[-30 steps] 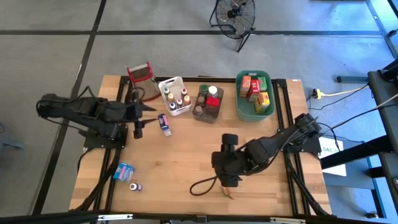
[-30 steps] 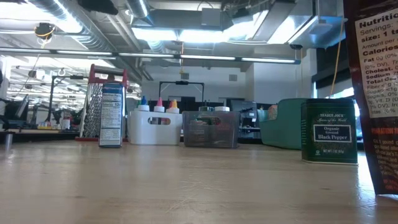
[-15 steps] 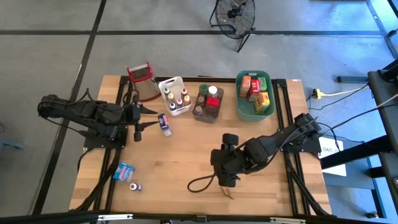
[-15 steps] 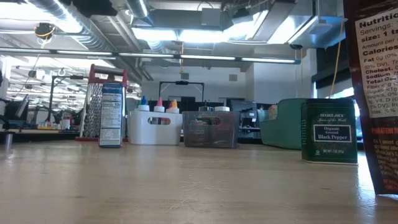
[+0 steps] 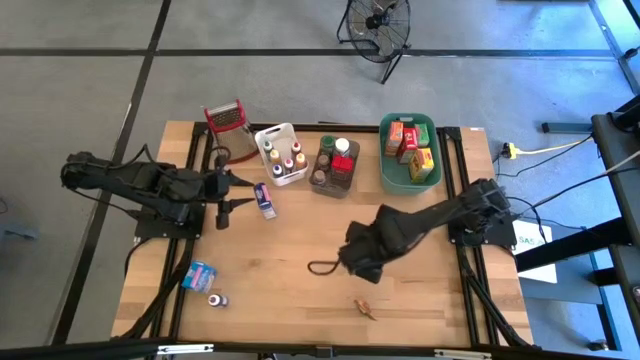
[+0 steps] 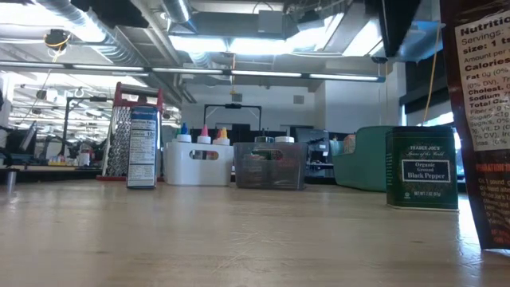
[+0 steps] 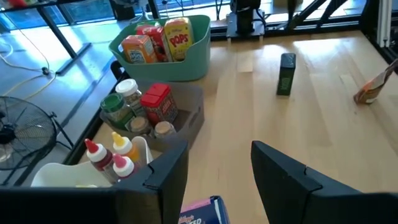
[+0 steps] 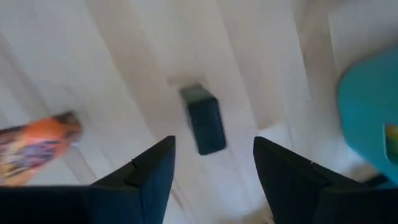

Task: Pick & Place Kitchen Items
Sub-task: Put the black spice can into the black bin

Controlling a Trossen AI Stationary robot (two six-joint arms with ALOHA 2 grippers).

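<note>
Wooden tabletop [image 5: 290, 250]: my right hand [image 8: 211, 168] hovers spread above the dark green tin [image 8: 203, 119]; left hand [image 7: 217, 165] spread, blue box [image 7: 202, 211] just below.

Tubs [image 5: 408, 150] crowd far edge (table [image 5: 300, 250] centre open).

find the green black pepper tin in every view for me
High: not visible; the right arm likely covers it.
Low: pepper tin upright, at right.
Left wrist: upright on bare wood.
Right wrist: centre, seen from above.
Shared landmark: green tub.
</note>
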